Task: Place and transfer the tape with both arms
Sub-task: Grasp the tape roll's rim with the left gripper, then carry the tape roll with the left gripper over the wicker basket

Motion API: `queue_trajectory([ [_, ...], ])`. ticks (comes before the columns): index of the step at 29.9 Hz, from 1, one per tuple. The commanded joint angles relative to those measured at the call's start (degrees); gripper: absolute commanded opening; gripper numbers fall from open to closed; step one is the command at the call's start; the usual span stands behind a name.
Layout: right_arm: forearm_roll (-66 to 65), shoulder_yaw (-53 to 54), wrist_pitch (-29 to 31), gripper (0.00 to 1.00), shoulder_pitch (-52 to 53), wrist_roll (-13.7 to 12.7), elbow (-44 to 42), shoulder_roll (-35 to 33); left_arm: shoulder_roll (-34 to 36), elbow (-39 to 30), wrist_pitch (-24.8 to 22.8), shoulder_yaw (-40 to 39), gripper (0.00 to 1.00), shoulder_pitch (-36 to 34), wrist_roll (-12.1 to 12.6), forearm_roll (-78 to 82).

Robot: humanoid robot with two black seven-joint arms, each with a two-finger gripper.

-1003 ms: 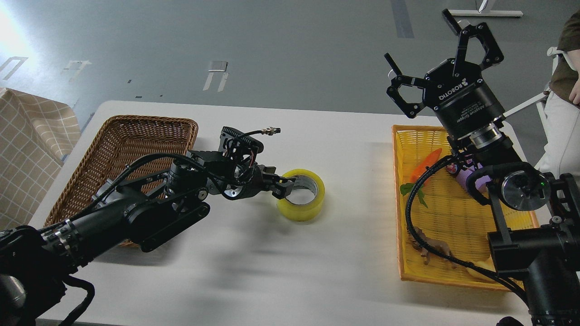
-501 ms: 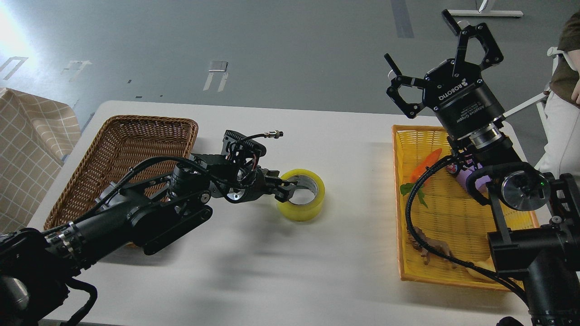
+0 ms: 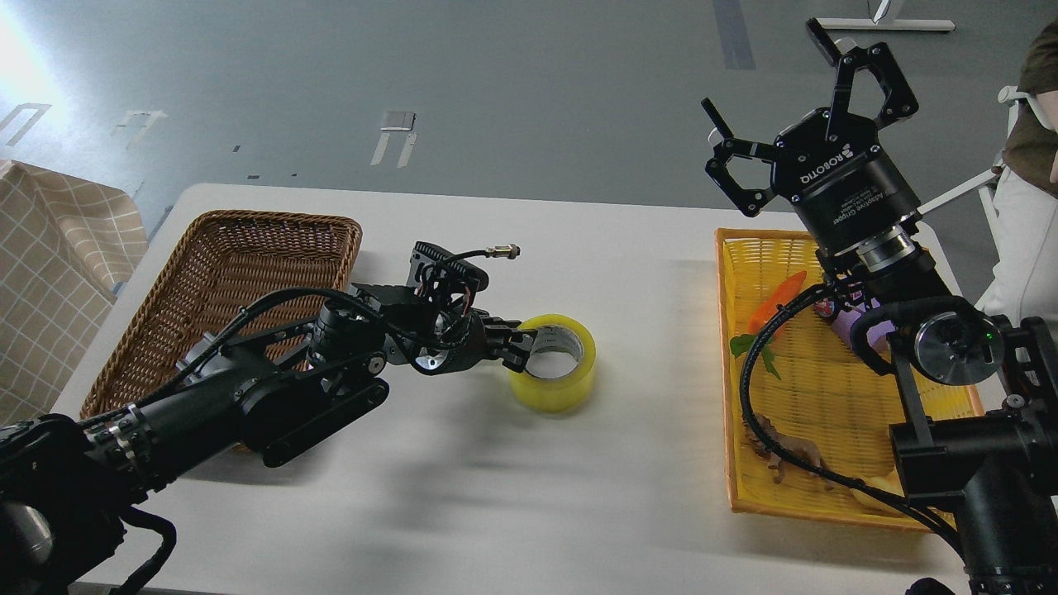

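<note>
Head view shows our left gripper (image 3: 519,345) reaching across the white table (image 3: 463,512) to the tape (image 3: 554,362), which lies flat on its side near the table's middle, between the brown wicker basket (image 3: 240,273) and the yellow tray (image 3: 826,397). Our fingers look pinched on the near wall of the roll, one seemingly inside the grey-white core and one outside, though the dark end-on angle makes the contact a judgement, not a certainty. Gripping the wall and not the whole roll makes sense to us: the roll looks too wide for the jaws to span.

Our right gripper (image 3: 793,99) hangs high above the far end of the yellow tray, fingers spread wide and holding nothing. We read that raised, splayed pose as a way of keeping out of the left arm's path.

Inside the tray we see a toy carrot (image 3: 777,299), a purple item partly hidden by our right arm, and a brownish figure (image 3: 785,453) near the front. Since the wicker basket sits on our left side, we judge it the likely place for the tape.
</note>
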Motion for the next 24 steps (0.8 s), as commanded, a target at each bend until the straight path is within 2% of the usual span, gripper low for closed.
queue_trajectory([
  [1, 0.0, 0.0, 0.0, 1.00, 0.1, 0.0, 0.0, 0.0, 0.1, -0.1, 0.0, 0.2, 0.00, -0.6, 0.0, 0.1],
  [15, 0.0, 0.1, 0.0, 1.00, 0.0, 0.1, 0.0, 0.0, 5.3, -2.0, 0.0, 0.1, 0.00, -8.8, 0.0, -4.5],
  [21, 0.1, 0.1, 0.0, 1.00, 0.0, 0.1, 0.0, 0.0, 11.4, -3.1, 0.0, 0.1, 0.00, -11.1, -0.5, -7.4],
  [24, 0.0, 0.1, 0.0, 1.00, 0.0, 0.1, 0.0, 0.0, 16.2, -4.2, 0.0, 0.1, 0.00, -11.1, -1.8, -8.0],
])
